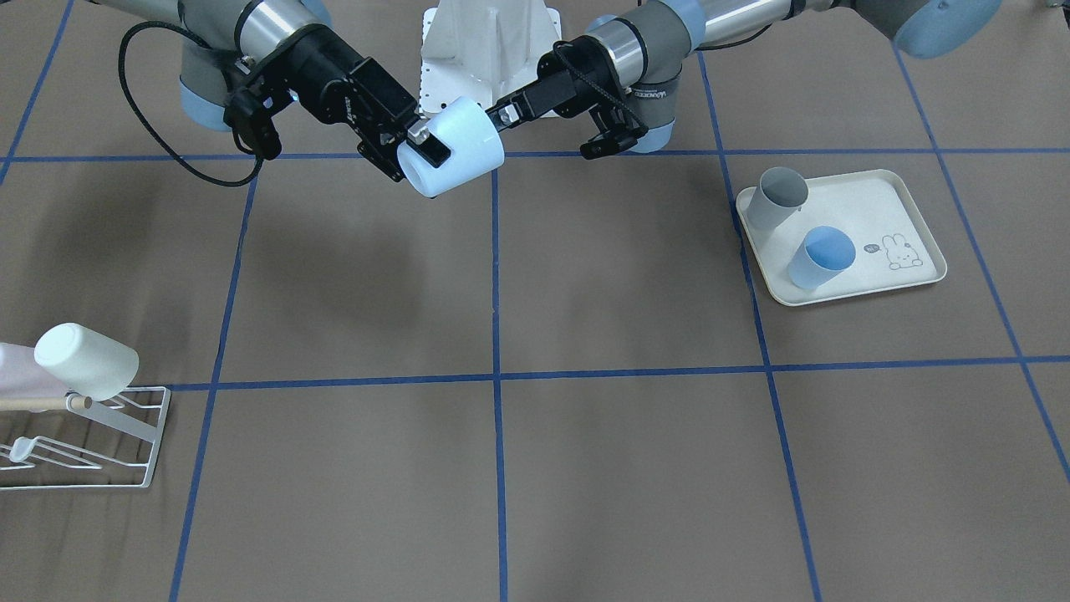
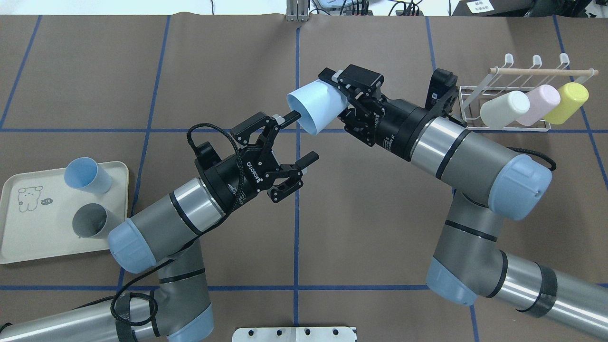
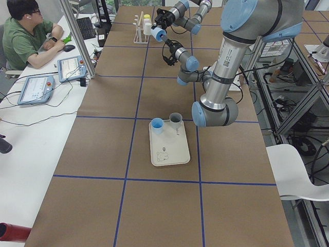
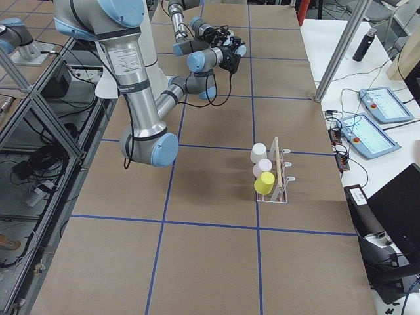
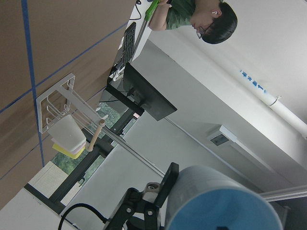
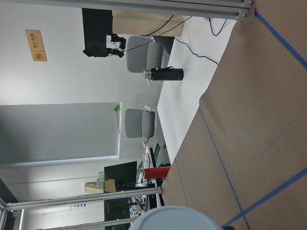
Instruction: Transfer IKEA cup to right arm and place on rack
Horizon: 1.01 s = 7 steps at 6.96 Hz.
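Note:
The pale blue IKEA cup point(image 2: 316, 107) hangs in the air over the table's middle, lying sideways with its mouth toward the left arm. My right gripper point(image 2: 338, 95) is shut on its narrow base end, which the front view also shows on that gripper point(image 1: 422, 142) and cup point(image 1: 456, 149). My left gripper point(image 2: 304, 135) is open. One finger tip sits at the cup's rim and the other is well clear of it. The white wire rack point(image 2: 468, 102) with a wooden dowel stands at the far right, holding a cream, a pink and a yellow cup.
A cream rabbit-print tray point(image 2: 19, 237) at the near left holds a blue cup point(image 2: 88, 175) and a grey cup point(image 2: 92, 221). A person point(image 3: 25, 36) sits at a side desk beyond the table's far edge. Blue tape lines cross the brown table cover.

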{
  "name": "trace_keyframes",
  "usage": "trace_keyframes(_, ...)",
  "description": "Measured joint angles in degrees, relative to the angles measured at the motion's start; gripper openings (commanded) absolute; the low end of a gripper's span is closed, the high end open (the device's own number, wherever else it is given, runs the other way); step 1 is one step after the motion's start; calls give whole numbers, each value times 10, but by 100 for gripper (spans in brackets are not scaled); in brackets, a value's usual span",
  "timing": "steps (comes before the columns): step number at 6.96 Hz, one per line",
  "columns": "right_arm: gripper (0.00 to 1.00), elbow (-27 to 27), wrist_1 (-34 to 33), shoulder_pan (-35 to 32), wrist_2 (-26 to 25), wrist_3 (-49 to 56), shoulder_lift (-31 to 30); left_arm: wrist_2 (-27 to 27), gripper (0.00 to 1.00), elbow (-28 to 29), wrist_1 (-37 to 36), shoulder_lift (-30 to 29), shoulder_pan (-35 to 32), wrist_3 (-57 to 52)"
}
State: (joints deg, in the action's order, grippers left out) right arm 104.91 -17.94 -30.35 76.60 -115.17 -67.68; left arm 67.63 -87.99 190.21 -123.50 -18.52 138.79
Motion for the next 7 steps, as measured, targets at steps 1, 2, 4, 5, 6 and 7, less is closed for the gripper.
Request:
trace_keyframes(1, 0, 1, -18, -24, 1, 7, -3, 3, 100, -1, 0, 1, -3, -22)
trace_keyframes(2, 0, 2, -57, -53, 3, 29, -6, 6, 100, -1, -2, 3, -8, -61)
trace_keyframes(4, 0, 5, -145, -90, -11, 134, -17, 53, 100, -4, -52, 29, -43, -143)
trace_keyframes(5, 0, 6, -192, -106, -33, 188, -21, 114, 100, -14, -104, 50, -91, -159)
trace_keyframes(6, 0, 6, -245, -127, -54, 241, -23, 192, 100, -30, -170, 67, -152, -165)
trace_keyframes(7, 0, 6, -296, -151, -69, 299, -24, 277, 100, -51, -249, 74, -221, -168)
